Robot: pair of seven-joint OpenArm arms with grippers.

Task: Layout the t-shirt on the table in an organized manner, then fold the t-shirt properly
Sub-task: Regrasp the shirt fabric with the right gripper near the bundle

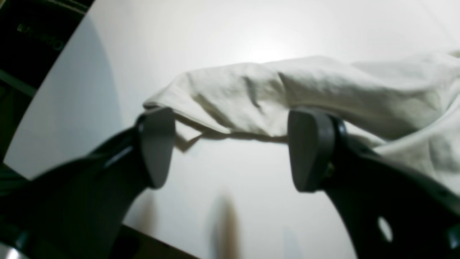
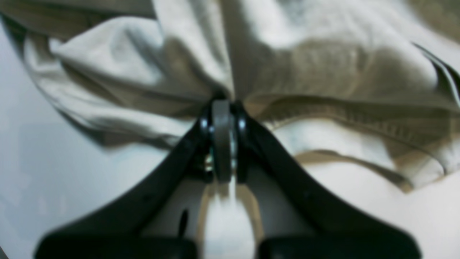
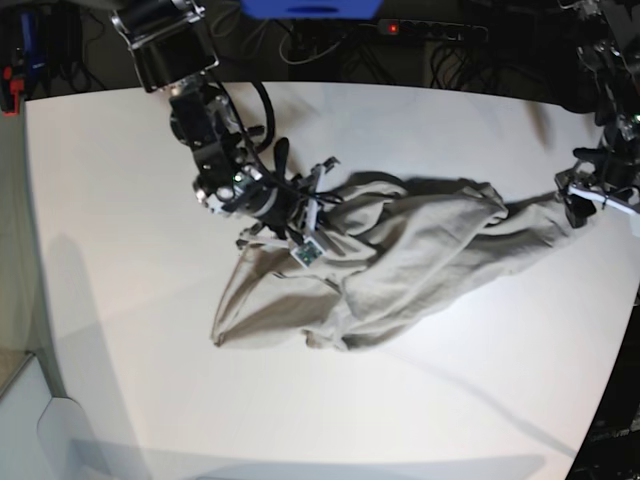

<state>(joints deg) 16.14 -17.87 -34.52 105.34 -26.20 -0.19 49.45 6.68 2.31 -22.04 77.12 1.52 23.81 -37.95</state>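
The right arm reaches down from the desk's far edge over the crumpled shirt, its right gripper clenched on a bunched fold near the shirt's upper middle. The left arm comes in from the opposite side, raised over the shirt's stretched-out end; the left gripper is spread wide and grasps nothing, its fingers just in front of the cloth edge. The shirt lies rumpled across the middle of the white desk. Only the right wrist view shows the ribbed hem beside the clenched tips; only the base view shows the whole shirt and both arms.
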